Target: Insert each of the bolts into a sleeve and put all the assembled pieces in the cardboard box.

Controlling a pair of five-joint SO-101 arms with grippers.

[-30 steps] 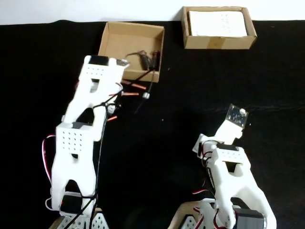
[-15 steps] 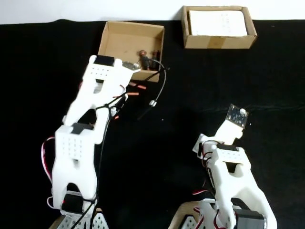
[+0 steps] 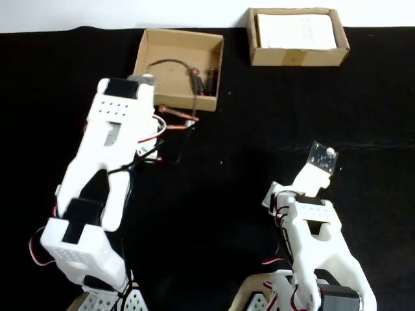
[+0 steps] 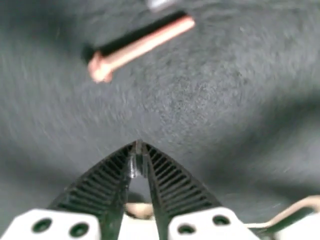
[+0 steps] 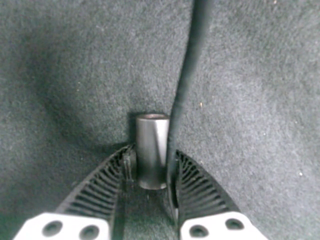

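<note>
Left gripper [image 4: 139,150], fingers closed on nothing, over the cloth near a copper bolt [image 4: 140,47]. Right gripper [image 5: 150,162] clamps a sleeve [image 5: 151,140], with a black cable [image 5: 190,65] just beside it. Cardboard box [image 3: 181,32] contains two dark pieces [image 3: 202,81].

Between my two arms the bare bench [image 3: 246,129] lies wide and free, right up to the cardboard box [image 3: 175,45] from its right side. From the left that approach is blocked by the left arm [image 3: 110,149], whose wire [image 3: 165,61] arcs over the box's mouth — squarely in the way of anything coming down there. Loose bolts [image 3: 176,113] lie just before the box's near wall. At the right gripper [image 5: 151,152] a black cord [image 5: 187,75] runs hard beside the sleeve [image 5: 152,135] held in its fingers [image 5: 107,180] — no room on that side.
</note>
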